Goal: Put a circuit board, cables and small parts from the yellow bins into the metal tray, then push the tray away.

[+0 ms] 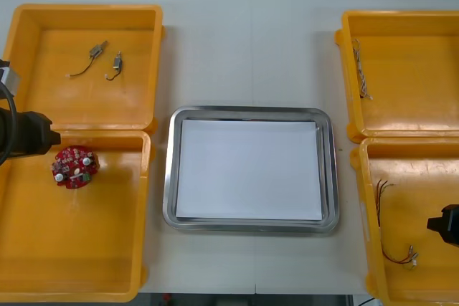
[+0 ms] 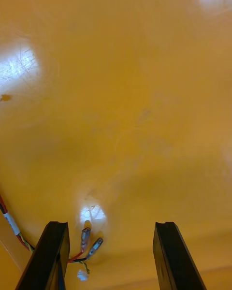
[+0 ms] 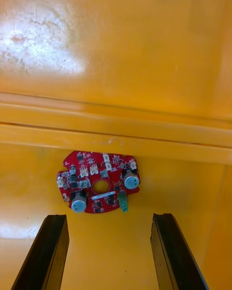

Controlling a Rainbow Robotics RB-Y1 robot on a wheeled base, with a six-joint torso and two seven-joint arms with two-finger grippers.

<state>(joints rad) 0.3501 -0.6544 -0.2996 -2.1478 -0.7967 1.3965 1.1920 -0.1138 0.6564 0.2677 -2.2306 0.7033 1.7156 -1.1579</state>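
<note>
- Nearest us, the left tool point(image 3: 108, 217) hung over the near left bin point(image 1: 72, 249), its fingers wide apart with nothing between them.
- The circuit board point(image 3: 99, 187) lay flat on that bin's floor just ahead of the fingertips, roughly centred on the gap. Being round, it had no long axis, so we judged a short advance and descent would bracket it.
- The right tool point(image 2: 111, 224), equally open and empty, hovered over the near right bin point(image 1: 430, 177). The red and yellow cable point(image 2: 86, 234) ended beside one finger, off the gap's middle.
- Between the bins, the metal tray point(image 1: 171, 170) sat on the tabletop point(image 1: 215, 34), white inside, holding nothing.
- Farther off, small metal parts point(image 1: 97, 50) lay in the far left bin point(image 1: 43, 91) and a twisted pale cable point(image 1: 361, 69) in the far right bin point(image 1: 416, 91).
- We judged the left arm better placed for its pick.
</note>
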